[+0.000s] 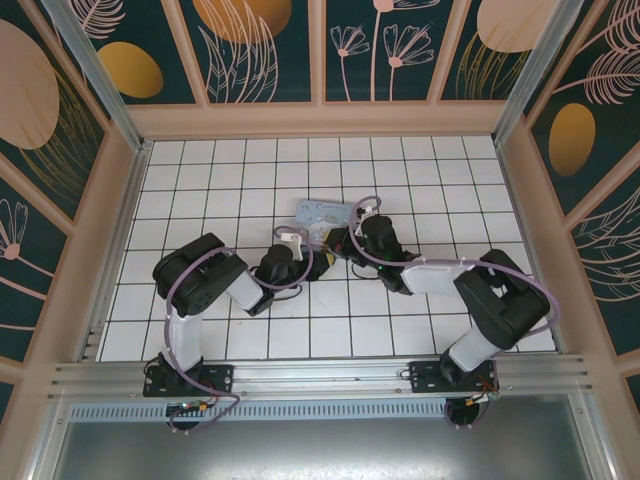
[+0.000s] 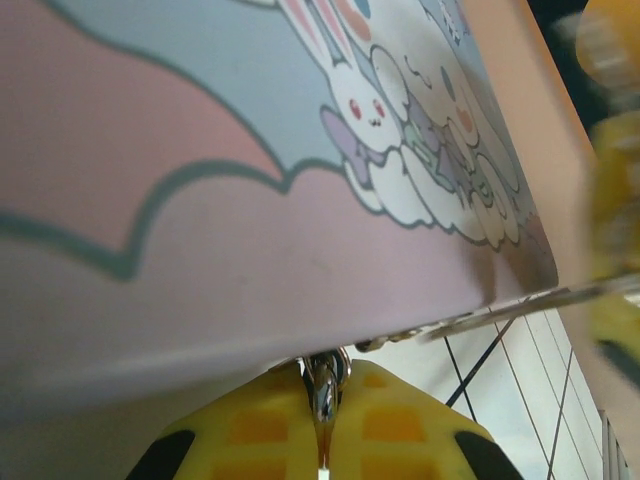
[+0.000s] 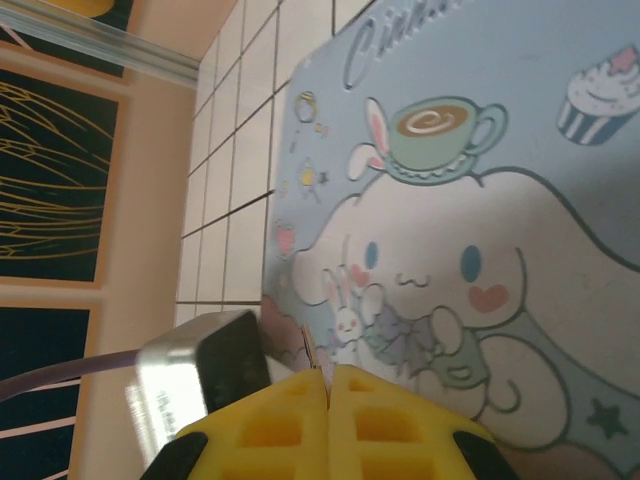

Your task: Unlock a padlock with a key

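Observation:
My left gripper (image 2: pixel 326 378) (image 1: pixel 303 252) is shut on a small silvery piece with a ring-like loop, the padlock (image 2: pixel 327 372). Its dark-blue body is hidden between the yellow fingers. A thin toothed metal sliver, the key (image 2: pixel 500 317), reaches in from the right. Its tip is close to the padlock, and I cannot tell if it is inside. My right gripper (image 3: pixel 328 378) (image 1: pixel 337 240) is shut on the key (image 3: pixel 311 357), seen edge-on as a thin strip poking out of its fingertips. The two grippers meet tip to tip at mid-table.
The pastel-blue cartoon-print box (image 1: pixel 326 211) (image 2: pixel 250 200) (image 3: pixel 480 200) lies flat just beyond both grippers. The left arm's silver and black wrist housing (image 3: pixel 195 385) sits close to the right fingers. White tiled floor (image 1: pixel 400 170) spreads around, bounded by wooden walls.

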Controlling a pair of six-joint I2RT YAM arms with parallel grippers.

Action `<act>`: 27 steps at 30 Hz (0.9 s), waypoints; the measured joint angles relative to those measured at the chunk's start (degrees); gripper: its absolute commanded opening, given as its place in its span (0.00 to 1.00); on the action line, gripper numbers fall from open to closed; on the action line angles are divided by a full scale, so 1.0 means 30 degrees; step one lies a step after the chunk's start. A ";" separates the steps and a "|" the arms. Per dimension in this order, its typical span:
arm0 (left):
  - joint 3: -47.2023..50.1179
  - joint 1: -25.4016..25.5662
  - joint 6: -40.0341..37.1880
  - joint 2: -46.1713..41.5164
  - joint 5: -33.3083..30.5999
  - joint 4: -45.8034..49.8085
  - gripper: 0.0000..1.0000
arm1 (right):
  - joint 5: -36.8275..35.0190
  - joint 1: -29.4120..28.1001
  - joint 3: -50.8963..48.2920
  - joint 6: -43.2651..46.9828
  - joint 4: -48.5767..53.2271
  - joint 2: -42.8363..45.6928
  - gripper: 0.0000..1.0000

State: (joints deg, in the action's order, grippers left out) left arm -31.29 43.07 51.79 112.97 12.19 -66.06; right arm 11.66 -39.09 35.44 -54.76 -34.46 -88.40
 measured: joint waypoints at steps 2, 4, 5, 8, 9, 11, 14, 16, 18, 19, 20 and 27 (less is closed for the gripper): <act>0.0073 -0.0058 0.0095 -0.0270 0.0146 0.0379 0.00 | -0.0015 0.0000 -0.0051 0.0160 0.0393 0.1173 0.00; 0.0197 -0.0160 0.0182 -0.0583 0.0306 0.0758 0.00 | -0.0036 0.0000 -0.0430 0.0291 0.0583 0.2681 0.00; 0.0277 -0.0219 0.0219 -0.0736 0.0372 0.0947 0.00 | -0.0058 0.0000 -0.0758 0.0299 0.0597 0.3402 0.00; 0.0656 -0.0437 0.0357 -0.1333 0.0648 0.1464 0.00 | -0.0095 -0.0044 -0.2499 0.0291 0.0597 0.5931 0.00; 0.0794 -0.0517 0.0386 -0.1545 0.0772 0.1632 0.00 | -0.0138 -0.0087 -0.3198 0.0284 0.0648 0.6703 0.00; 0.1078 -0.0648 0.0444 -0.1960 0.0947 0.1974 0.00 | -0.0284 -0.0284 -0.4568 0.0255 0.0765 0.8007 0.00; 0.1523 -0.0780 0.0510 -0.2608 0.1268 0.2441 0.00 | -0.0517 -0.0758 -0.6470 0.0058 0.1188 0.9668 0.00; 0.1923 -0.0882 0.0619 -0.3140 0.1464 0.2769 0.00 | -0.0831 -0.1290 -0.7439 -0.0211 0.1617 1.0637 0.00; 0.2317 -0.0947 0.0743 -0.3665 0.1690 0.3104 0.00 | -0.1158 -0.1945 -0.8116 -0.0503 0.1814 1.1387 0.00; 0.2477 -0.0991 0.0845 -0.3912 0.1829 0.3257 0.00 | -0.1326 -0.2259 -0.8320 -0.0627 0.1836 1.1628 0.00; 0.2623 -0.1027 0.0918 -0.4146 0.1953 0.3432 0.00 | -0.1545 -0.2681 -0.8517 -0.0860 0.1887 1.1846 0.00; 0.2965 -0.1115 0.1486 -0.5916 0.3075 0.4546 0.00 | -0.3504 -0.5872 -0.9588 -0.2412 0.1668 1.1854 0.00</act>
State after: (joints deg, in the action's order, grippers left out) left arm -22.39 39.72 56.25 95.22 21.41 -52.42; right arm 1.15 -56.71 6.68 -62.00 -29.45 -52.84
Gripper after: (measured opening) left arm 0.079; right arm 0.047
